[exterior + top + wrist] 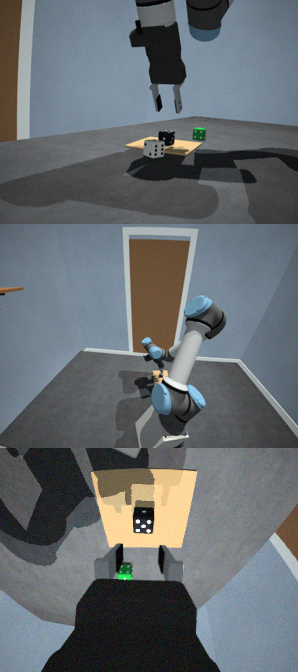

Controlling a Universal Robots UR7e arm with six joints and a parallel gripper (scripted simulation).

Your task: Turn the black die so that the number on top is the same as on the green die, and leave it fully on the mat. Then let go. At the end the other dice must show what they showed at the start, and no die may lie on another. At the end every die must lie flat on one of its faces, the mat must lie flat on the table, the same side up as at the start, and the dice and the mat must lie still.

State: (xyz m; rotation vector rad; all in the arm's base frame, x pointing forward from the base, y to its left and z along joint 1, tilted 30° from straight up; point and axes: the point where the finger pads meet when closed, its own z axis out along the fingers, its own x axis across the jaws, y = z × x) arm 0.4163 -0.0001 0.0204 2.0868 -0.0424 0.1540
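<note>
"Where was the black die point(161, 375) point(166, 138) point(143, 520)?"

"Flat on the mat point(156, 373) point(139, 144) point(172, 534), five up, below the gripper point(161, 372) point(168, 112) point(140, 552)."

"Was it held?"

"No. The fingers stood wide apart, though not quite fully, with nothing between them, probably to leave room to straddle it."

"Why tilt the hand?"

"Perhaps to prepare a roll. The green die point(199, 134) point(125, 571), off the mat, seemed to show one, and black's one faced sideways. A quarter turn looked enough."

"And the white die point(149, 376) point(153, 149)?"

"Beside the mat, best left alone."
</note>
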